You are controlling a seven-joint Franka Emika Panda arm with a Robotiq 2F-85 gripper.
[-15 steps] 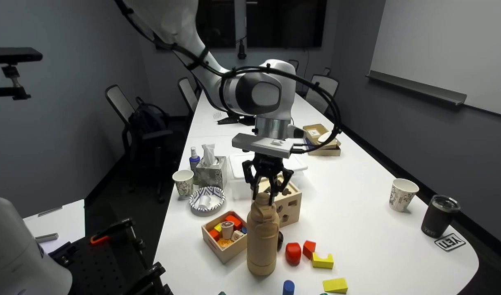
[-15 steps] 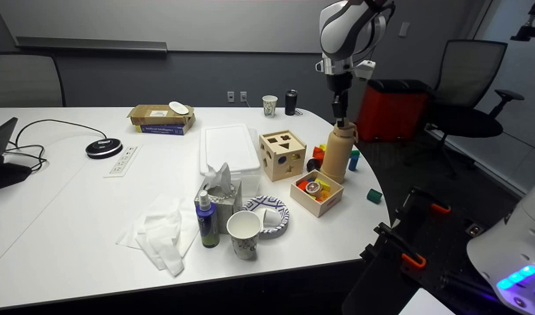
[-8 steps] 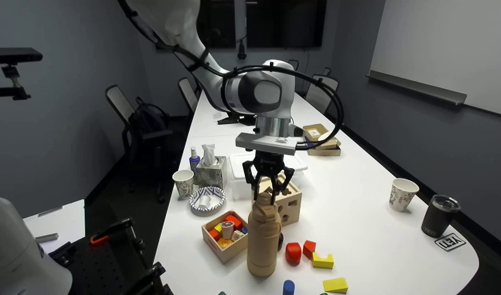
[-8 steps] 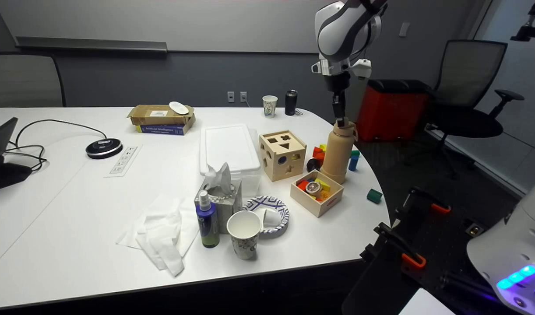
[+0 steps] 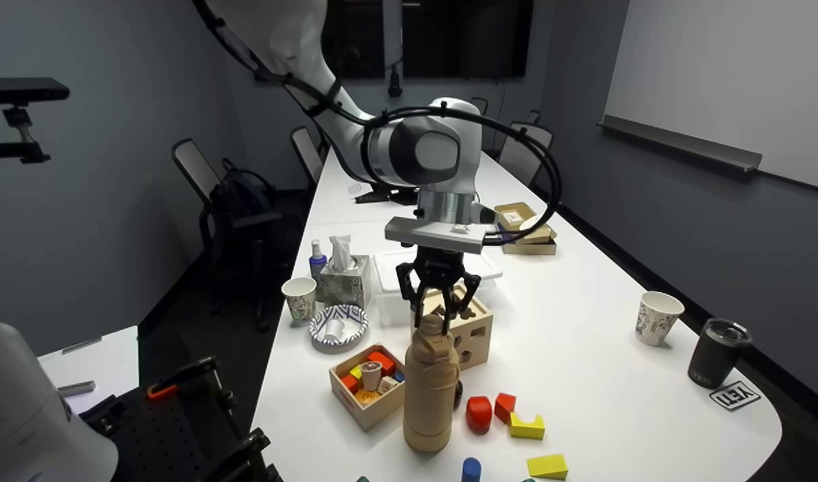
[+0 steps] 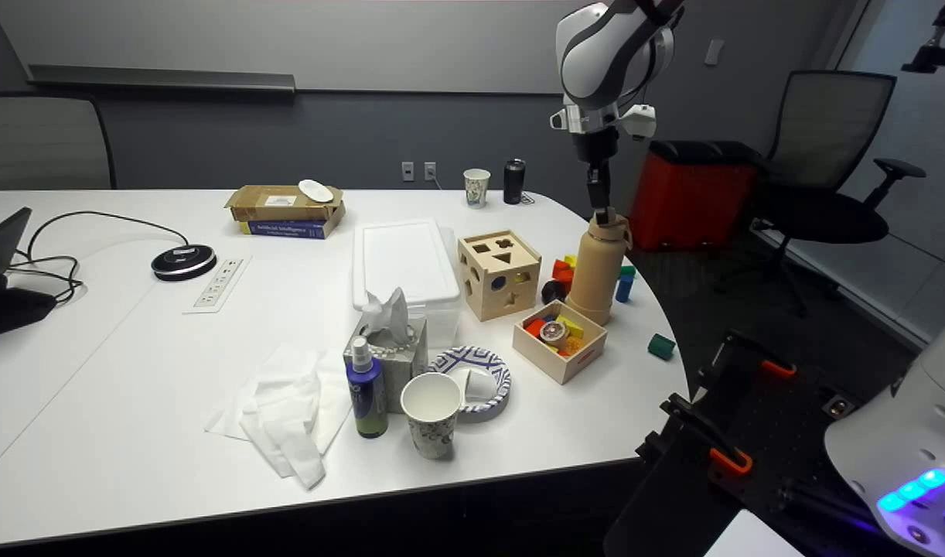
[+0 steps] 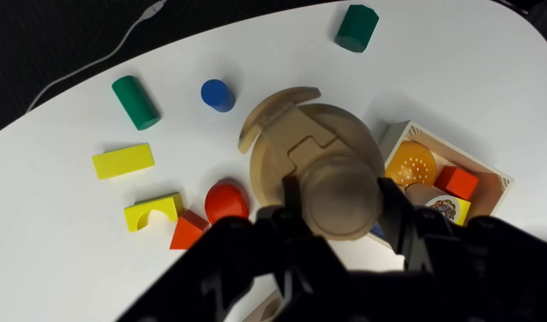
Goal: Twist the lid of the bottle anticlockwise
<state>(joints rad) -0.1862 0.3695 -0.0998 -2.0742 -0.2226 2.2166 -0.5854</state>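
Note:
The tan bottle [image 5: 428, 402] stands near the table's end, also in an exterior view [image 6: 595, 271]. It looks slightly tilted. Its small round tan lid [image 5: 432, 324] is on top; from above it fills the space between the fingers in the wrist view [image 7: 340, 201]. My gripper [image 5: 432, 328] points down over the bottle, one finger on each side of the lid. In the wrist view both fingers [image 7: 292, 197] lie against the lid's sides, with no visible gap. The bottle's loop handle [image 7: 273, 112] sticks out on the far side in the wrist view.
An open wooden box [image 5: 384, 410] with colored pieces stands close beside the bottle. The wooden cube box [image 5: 472, 345] stands just behind it. Loose blocks lie around: red [image 5: 478, 414], yellow [image 5: 547, 466], blue [image 5: 471, 470]. The table edge [image 6: 677, 363] is near.
From one second to half a second ago the gripper and wrist turned and shifted slightly, and the bottle's top moved a little with them. Since then nothing visibly moved.

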